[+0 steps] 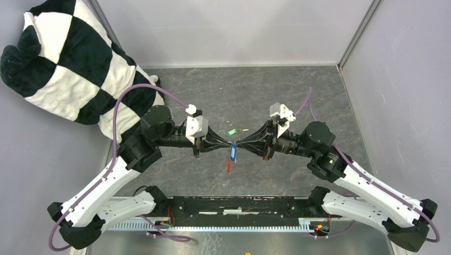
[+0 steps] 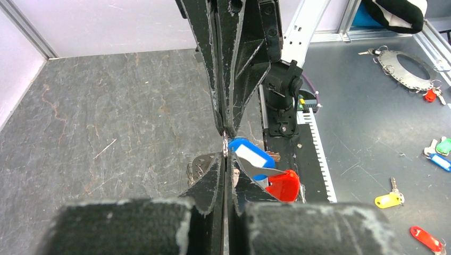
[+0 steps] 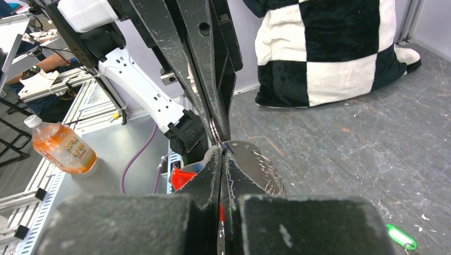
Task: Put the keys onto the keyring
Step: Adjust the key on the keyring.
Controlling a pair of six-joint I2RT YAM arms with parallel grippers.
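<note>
Gry slate tbl (image 1: 213, 95), wht walls (image 1: 228, 26).

The thin metal keyring (image 2: 225, 144) is pinched where the left gripper (image 1: 228, 144) and right gripper (image 1: 239, 143) meet. Its red oblong plastic tag (image 1: 228, 166) and blue-headed silver key (image 1: 232, 152) hang just below. The green-headed silver key (image 1: 231, 132) lies flat just beyond.

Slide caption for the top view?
Left end effector and right end effector pinch the red-tagged keyring, blue key dangling; green key lies on table.

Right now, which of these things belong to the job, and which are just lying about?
Job: keyring with red tag, blue key hanging by it, green key on the table.
Lying about: checkered cushion, orange bottle, spare keys off the table.
</note>
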